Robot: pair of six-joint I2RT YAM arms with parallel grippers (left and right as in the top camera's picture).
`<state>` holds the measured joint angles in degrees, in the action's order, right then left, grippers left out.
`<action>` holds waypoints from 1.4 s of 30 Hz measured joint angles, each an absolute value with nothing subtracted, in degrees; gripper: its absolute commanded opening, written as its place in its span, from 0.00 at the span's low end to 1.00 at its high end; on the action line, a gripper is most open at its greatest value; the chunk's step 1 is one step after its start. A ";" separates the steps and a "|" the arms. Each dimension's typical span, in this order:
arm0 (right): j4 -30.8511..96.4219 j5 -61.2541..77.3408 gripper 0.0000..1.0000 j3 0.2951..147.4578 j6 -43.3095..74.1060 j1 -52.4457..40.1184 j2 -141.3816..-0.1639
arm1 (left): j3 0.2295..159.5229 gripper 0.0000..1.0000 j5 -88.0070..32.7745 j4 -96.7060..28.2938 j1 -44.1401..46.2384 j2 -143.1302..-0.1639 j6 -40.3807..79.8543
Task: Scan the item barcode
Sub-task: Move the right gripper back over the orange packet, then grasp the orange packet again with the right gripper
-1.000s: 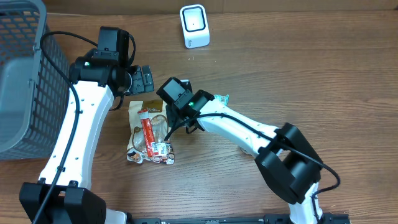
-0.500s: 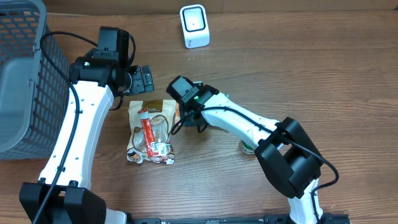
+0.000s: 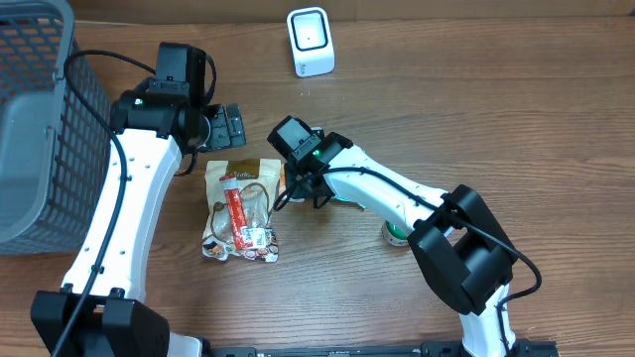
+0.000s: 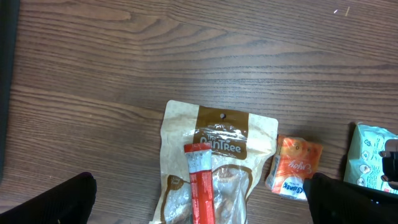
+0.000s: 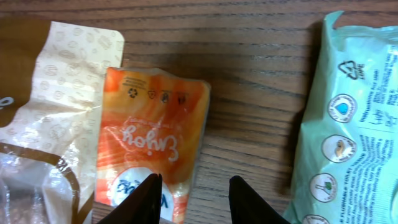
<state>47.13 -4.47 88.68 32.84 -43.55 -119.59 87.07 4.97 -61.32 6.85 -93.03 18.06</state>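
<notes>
Two grippers held nothing: the left gripper gaped wide, and the right gripper hung partly open over the orange packet, which lay flat on the surface against a brown pouch. A clean pinch probably meant taking only the packet's free edge.

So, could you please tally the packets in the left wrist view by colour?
Tan-and-brown pouch: 1
Red stick packet: 1
Orange packet: 1
Mint-green pack: 1
Total: 4
</notes>
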 measured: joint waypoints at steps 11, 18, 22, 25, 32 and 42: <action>45.89 -3.95 0.36 88.68 32.84 -44.27 -119.59 | 87.07 1.00 4.97 -61.32 6.85 -93.03 18.06; 43.07 -3.77 0.37 87.15 32.95 -44.62 -119.59 | 87.07 1.00 4.97 -61.32 6.85 -93.03 18.06; 43.05 -4.25 0.37 85.17 32.97 -44.62 -119.59 | 87.07 1.00 4.97 -61.32 6.85 -93.03 18.06; 44.99 -5.82 0.38 85.10 32.40 -44.51 -119.59 | 87.07 1.00 4.97 -61.32 6.85 -93.03 18.06; 50.89 -10.74 0.42 87.22 30.11 -43.35 -119.59 | 87.07 1.00 4.97 -61.32 6.85 -93.03 18.06; 54.02 -11.75 0.40 96.66 27.18 -43.97 -119.63 | 87.07 1.00 4.97 -61.32 6.85 -93.03 18.06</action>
